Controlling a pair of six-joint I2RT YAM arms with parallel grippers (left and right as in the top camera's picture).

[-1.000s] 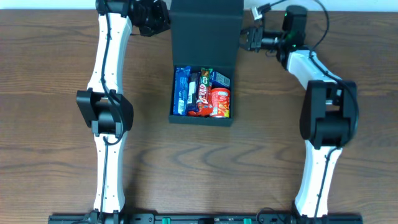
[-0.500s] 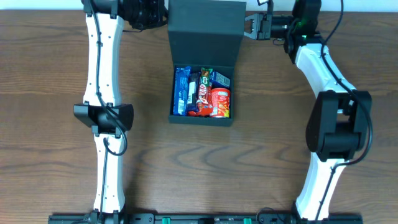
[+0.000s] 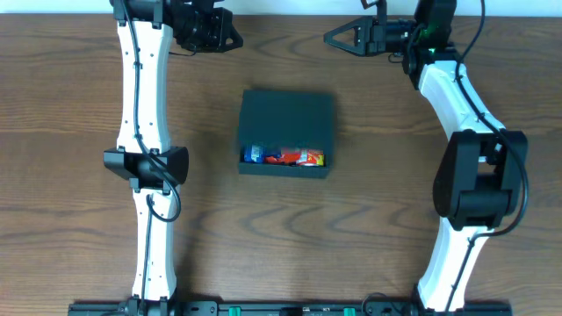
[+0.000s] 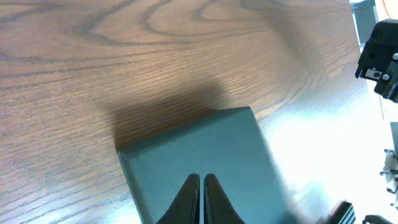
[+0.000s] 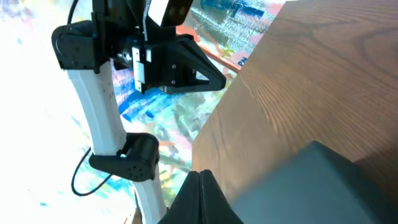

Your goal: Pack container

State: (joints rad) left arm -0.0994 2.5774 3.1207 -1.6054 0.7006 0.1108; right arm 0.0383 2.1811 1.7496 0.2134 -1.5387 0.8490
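The dark teal-grey container sits at the table's middle with its flap lid down over most of it. A strip of snack packets shows at its front edge under the lid. The lid's top also shows in the left wrist view and in the right wrist view. My left gripper is shut and empty at the back left, apart from the container. My right gripper is shut and empty at the back right, pointing left.
The wooden table lies bare around the container. The left arm runs down the left side and the right arm down the right side. The table's far edge is just behind both grippers.
The lid stood upright and open, showing all the packets; now it has dropped down over the box. Both grippers have stayed at the back, now clear of the lid.
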